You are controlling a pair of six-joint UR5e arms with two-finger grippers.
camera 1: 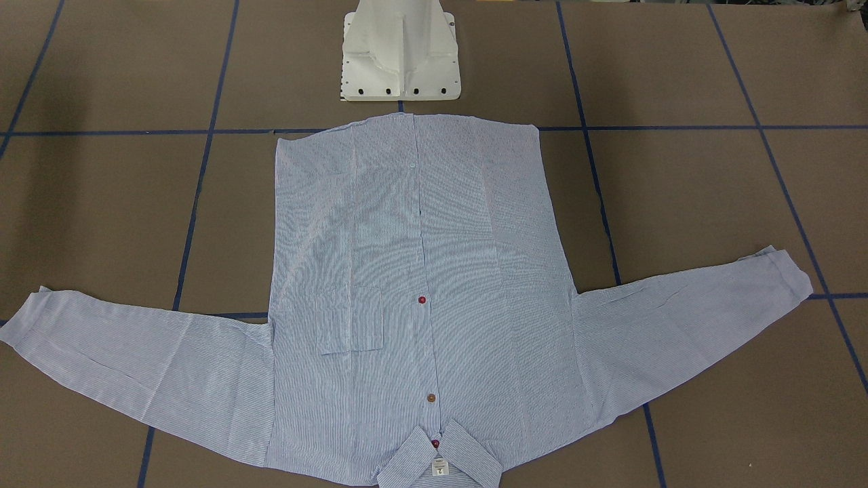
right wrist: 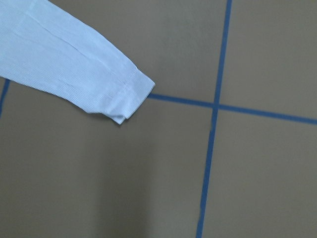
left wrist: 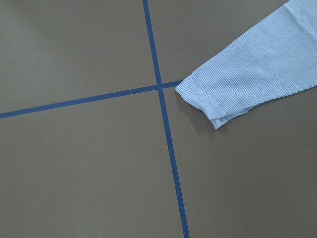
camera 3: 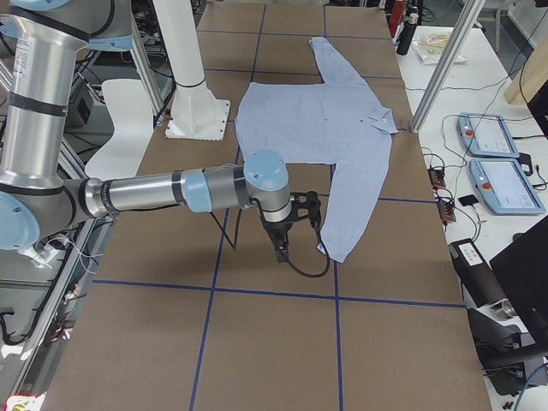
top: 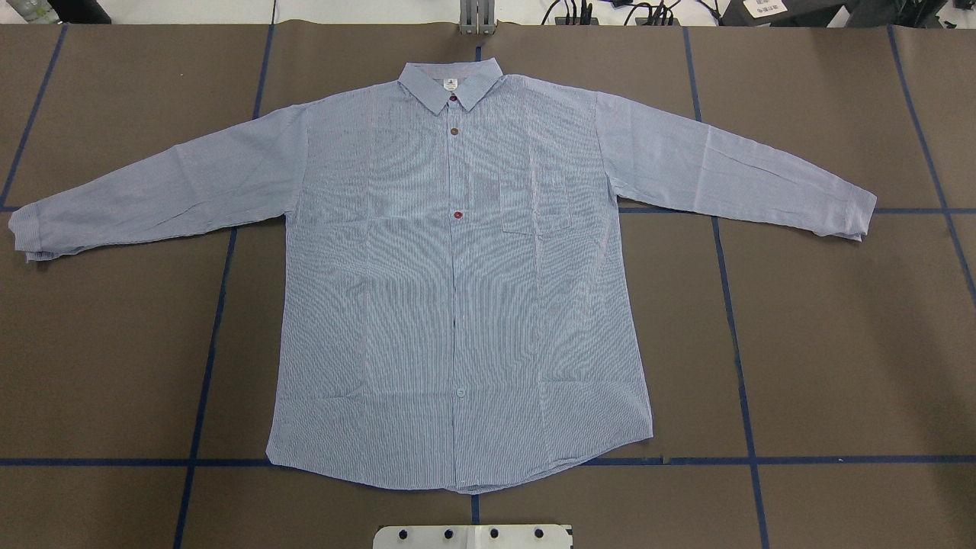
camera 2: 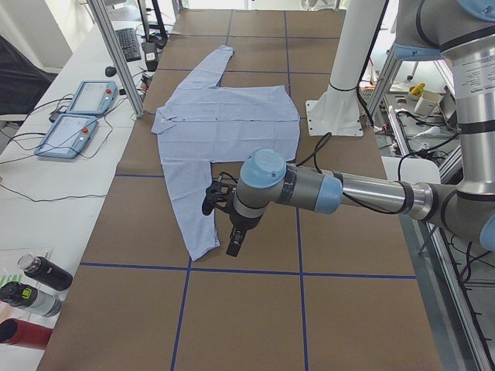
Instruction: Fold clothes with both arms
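Note:
The light blue striped shirt point(top: 457, 290) lies flat on the brown table, front up, sleeves spread out, collar point(top: 450, 80) away from the robot. It also shows in the front-facing view point(camera 1: 420, 271). My left gripper point(camera 2: 232, 236) hangs above the table next to the left sleeve's cuff point(camera 2: 197, 251); the left wrist view shows that cuff point(left wrist: 208, 101). My right gripper point(camera 3: 281, 247) hangs beside the other cuff point(camera 3: 338, 253), which the right wrist view shows too point(right wrist: 131, 91). Both grippers show only in the side views, so I cannot tell whether they are open or shut.
The white pedestal base point(camera 1: 400, 54) stands just behind the shirt's hem. Blue tape lines point(top: 206, 381) grid the table. Two teach pendants point(camera 2: 77, 116) and bottles point(camera 2: 39, 278) lie on the white bench beyond the far edge. A metal post point(camera 2: 116, 54) stands near the collar.

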